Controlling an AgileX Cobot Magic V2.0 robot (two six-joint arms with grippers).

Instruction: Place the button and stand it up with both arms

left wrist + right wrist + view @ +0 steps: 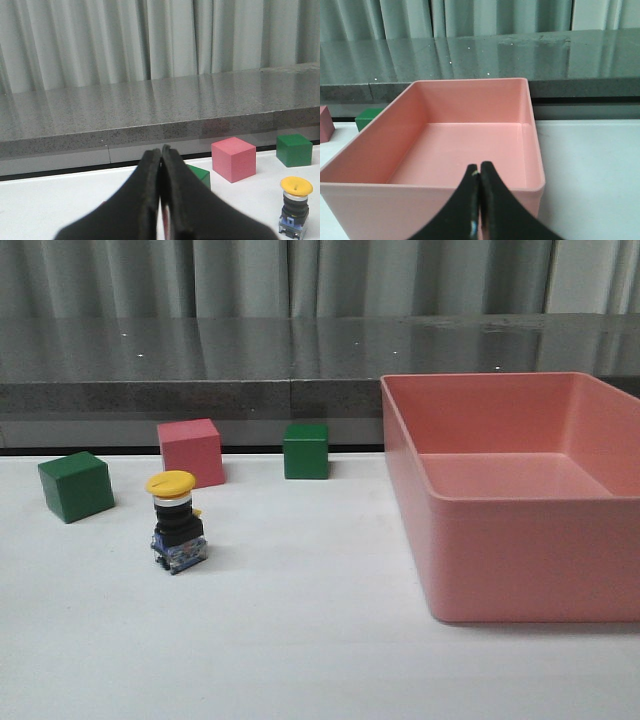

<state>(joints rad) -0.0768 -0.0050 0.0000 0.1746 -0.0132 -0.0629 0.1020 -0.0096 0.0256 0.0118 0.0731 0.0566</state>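
The button [175, 521] stands upright on the white table, yellow cap up, black body on a blue-silver base. It also shows in the left wrist view [295, 207]. Neither arm is in the front view. My left gripper [161, 151] is shut and empty, well back from the button. My right gripper [479, 169] is shut and empty, in front of the near wall of the pink bin [440, 195].
A pink cube [190, 451] and two green cubes [75, 485] [305, 450] stand behind the button. The large pink bin [520, 540] fills the right side of the table. A grey stone ledge [200, 370] and curtains run along the back.
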